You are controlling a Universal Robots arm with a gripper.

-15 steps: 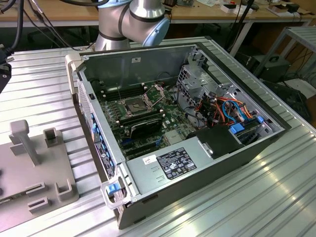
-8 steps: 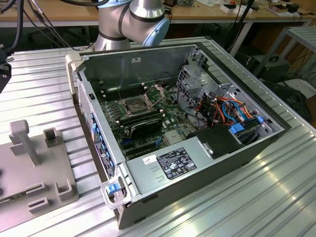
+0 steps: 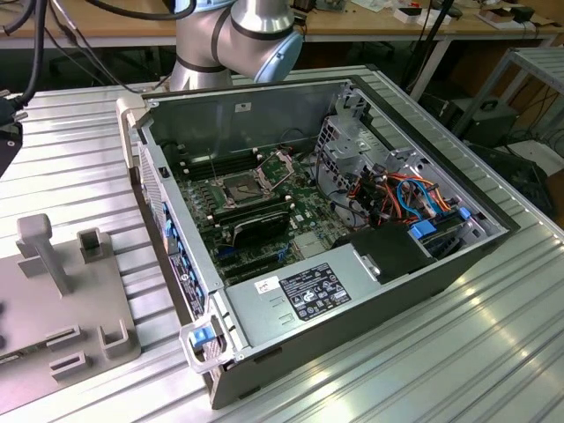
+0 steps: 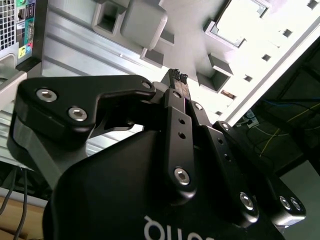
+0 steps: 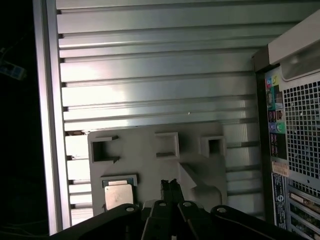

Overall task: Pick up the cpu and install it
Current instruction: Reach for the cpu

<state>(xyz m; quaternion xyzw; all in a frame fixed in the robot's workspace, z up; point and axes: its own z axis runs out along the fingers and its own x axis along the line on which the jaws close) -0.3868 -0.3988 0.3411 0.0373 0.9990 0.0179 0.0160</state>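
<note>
**Chip waiting in its holder, jaws closed beside it**

The cpu (image 5: 119,194) is lying flat in a shallow framed recess of the grey fixture plate (image 5: 150,155), its dull top facing up, as the first wrist view shows. The gripper (image 5: 169,186) is hanging over that same plate with its two thin fingers pressed together and gripping nothing. Its tips are sitting between the chip's recess and a raised post (image 5: 195,175), near the chip but apart from it. In the second wrist view the gripper (image 4: 178,76) is again showing closed tips over the plate.

What could go wrong, as I judge it:
- The chip is thin and sitting low in its frame, so little edge is showing. Fingers coming down off-centre could be landing on the frame or skating over the top.
- Closed jaws would be pressing on the chip, not straddling it.
- The post is standing just beside the fingers, so a sideways shift could be knocking it.
- A chip held tilted could be seating crooked in the socket (image 3: 236,187).

In the exterior view the plate (image 3: 79,300) is occupying the lower left of the frame and the open computer case (image 3: 238,106) the centre, with ribbed table (image 3: 458,352) around them. The socket is lying deep between the case walls, with its hinged frame (image 3: 278,166) standing open just beside it. Room there is looking tight, while the plate is lying open from above.
</note>
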